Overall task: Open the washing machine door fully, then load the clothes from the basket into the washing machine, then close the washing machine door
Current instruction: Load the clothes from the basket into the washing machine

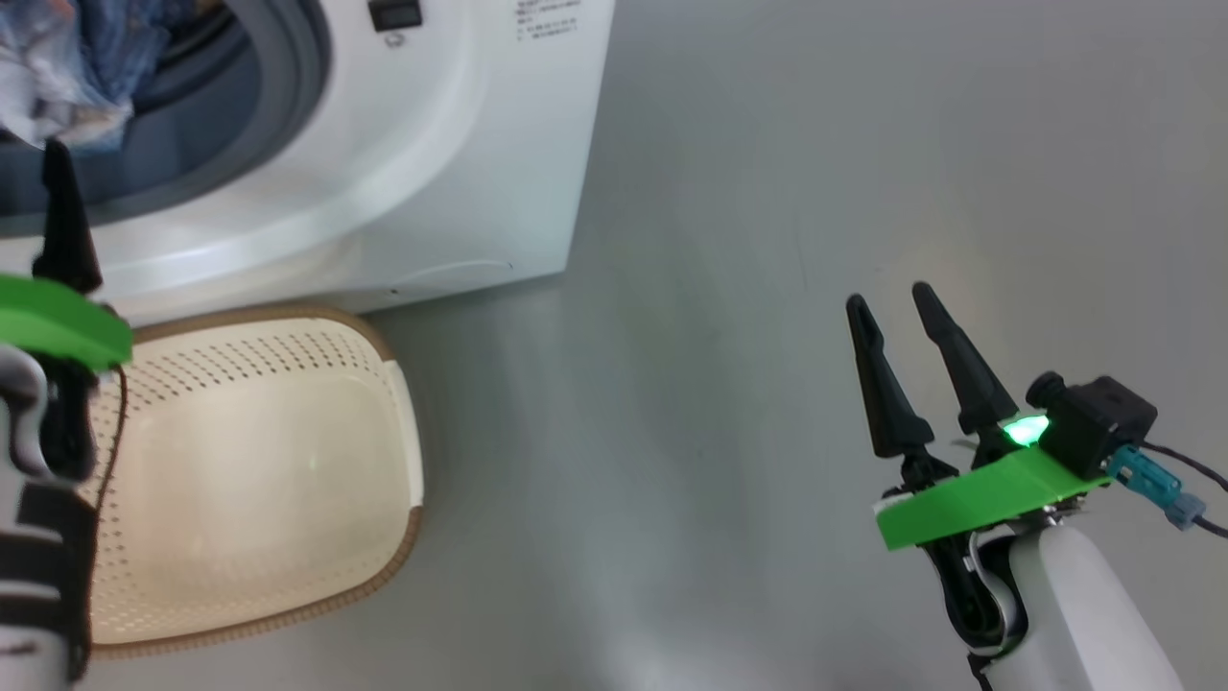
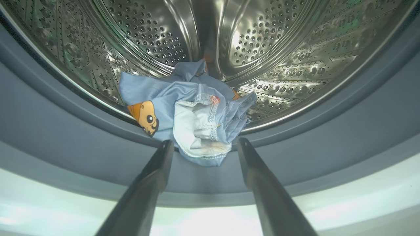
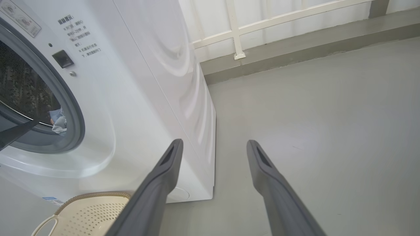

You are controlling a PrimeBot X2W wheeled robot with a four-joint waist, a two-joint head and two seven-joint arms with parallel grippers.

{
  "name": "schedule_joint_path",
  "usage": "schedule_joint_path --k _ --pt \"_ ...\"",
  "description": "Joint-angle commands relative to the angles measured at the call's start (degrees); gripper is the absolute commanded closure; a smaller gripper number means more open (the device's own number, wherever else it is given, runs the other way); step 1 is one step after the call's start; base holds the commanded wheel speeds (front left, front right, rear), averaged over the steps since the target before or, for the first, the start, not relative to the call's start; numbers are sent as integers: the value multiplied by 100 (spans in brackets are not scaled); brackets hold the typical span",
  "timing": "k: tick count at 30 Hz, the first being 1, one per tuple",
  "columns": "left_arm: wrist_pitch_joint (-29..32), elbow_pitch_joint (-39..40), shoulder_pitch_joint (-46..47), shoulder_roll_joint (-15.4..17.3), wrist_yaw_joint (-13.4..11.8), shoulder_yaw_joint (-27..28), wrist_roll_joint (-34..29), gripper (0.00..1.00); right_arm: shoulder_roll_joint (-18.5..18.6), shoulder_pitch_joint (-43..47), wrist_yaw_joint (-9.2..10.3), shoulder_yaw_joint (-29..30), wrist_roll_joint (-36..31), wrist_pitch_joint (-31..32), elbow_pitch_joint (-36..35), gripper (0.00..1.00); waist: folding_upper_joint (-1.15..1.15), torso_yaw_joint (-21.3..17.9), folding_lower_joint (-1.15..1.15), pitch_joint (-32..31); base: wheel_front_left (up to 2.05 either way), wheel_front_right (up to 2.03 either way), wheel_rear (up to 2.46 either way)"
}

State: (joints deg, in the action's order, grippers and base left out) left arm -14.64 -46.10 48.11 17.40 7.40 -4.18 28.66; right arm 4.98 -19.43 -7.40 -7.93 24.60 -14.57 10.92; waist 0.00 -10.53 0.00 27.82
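Left wrist view: left end effector [image 2: 205, 141] is spread wide and holding nothing, fingertips just short of the clothes [image 2: 193, 108]. The bundle sits at the very front of the drum [image 2: 262, 36], on the lip, with its lower hem drooping onto the grey gasket [image 2: 65, 131] between our two fingers. That's the main risk as we see it: the load isn't deep enough. If we pull the arm straight back, a fingertip could catch the loose hem and drag the bundle out onto the floor [image 1: 767, 288]. If we go for the washing machine door with the fabric lying like this, the hem likely gets pinched against the gasket and the door may not shut. The safer bet is to nudge it deeper into the drum first. The basket [image 1: 408, 451] sits on the floor tight against the front of the washing machine [image 1: 460, 144], below the opening, and looks empty where we can see it. Our left forearm [image 1: 38, 537] covers its left edge, so we can't rule out a leftover piece there. A basket that close may also foul the door swing, but that's judgement only, since we can't tell where the door stands. Right end effector [image 1: 888, 293] is also wide and empty, over the floor, well apart from the machine.
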Motion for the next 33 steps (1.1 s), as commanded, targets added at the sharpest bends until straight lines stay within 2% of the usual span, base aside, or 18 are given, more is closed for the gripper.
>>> schedule_joint_path --k 1,9,16,33 --pt "-35 324 -330 193 8 275 -148 0 70 224 -9 -76 -52 -43 -90 0 0 149 0 -286 0 0 0" --pt "-35 1004 -1454 -114 9 702 -652 0 280 545 -9 -51 7 -43 -5 0 0 294 0 -814 0 0 0" --pt "-36 1464 -2245 -311 9 967 -842 0 404 772 -9 -52 62 -43 50 0 0 366 0 -1184 0 0 0" --pt "-36 2636 -4178 -702 9 1219 -1207 0 767 1591 -9 124 206 -43 77 0 0 559 0 -2156 0 0 0"
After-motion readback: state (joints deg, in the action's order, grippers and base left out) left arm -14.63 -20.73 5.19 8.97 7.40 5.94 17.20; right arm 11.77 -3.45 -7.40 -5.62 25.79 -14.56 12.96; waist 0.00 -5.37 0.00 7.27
